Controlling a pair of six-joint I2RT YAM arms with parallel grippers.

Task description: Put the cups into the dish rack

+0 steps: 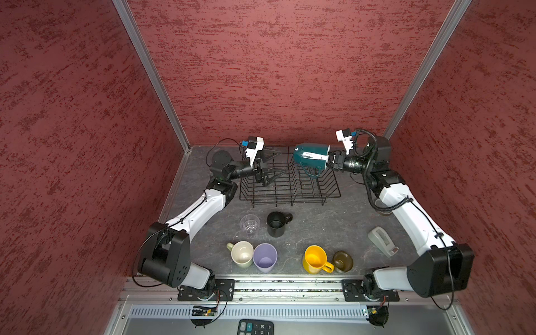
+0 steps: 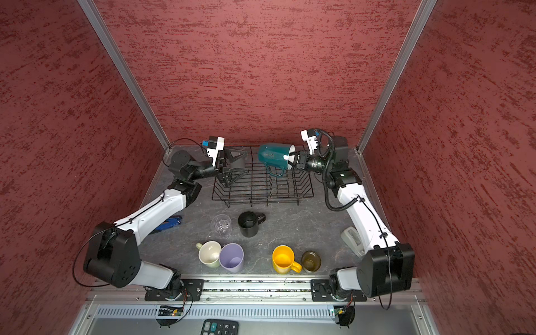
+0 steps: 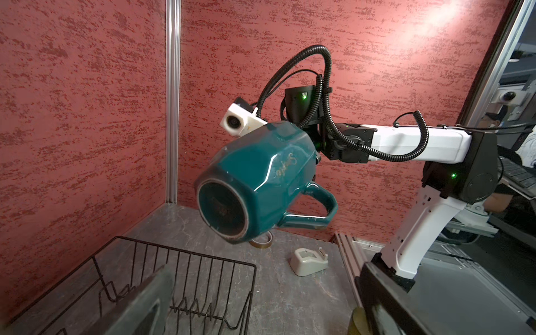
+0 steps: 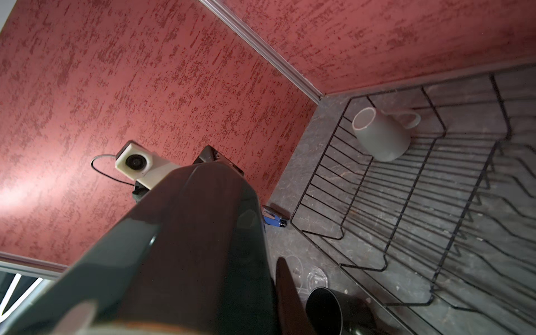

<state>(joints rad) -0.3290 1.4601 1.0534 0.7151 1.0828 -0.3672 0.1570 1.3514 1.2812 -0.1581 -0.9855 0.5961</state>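
One teal mug (image 1: 310, 156), rim pinched by right claw (image 1: 330, 161); left claw (image 1: 280, 161) gaping

The grey table (image 1: 319, 229) carries the rack (image 1: 278, 199). Just in front of the rack stand a glass (image 1: 249, 224) and a black mug (image 1: 276, 224). Farther in front of it a pale mug (image 1: 242, 253), lilac tumbler (image 1: 264, 257), yellow mug (image 1: 315, 259) and brown mug (image 1: 342, 261) stand in a row, with a tape dispenser (image 1: 380, 240) off to the rack's front right.

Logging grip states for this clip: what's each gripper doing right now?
Left gripper: open, empty, over the dish rack.
Right gripper: shut on the teal mug rim.
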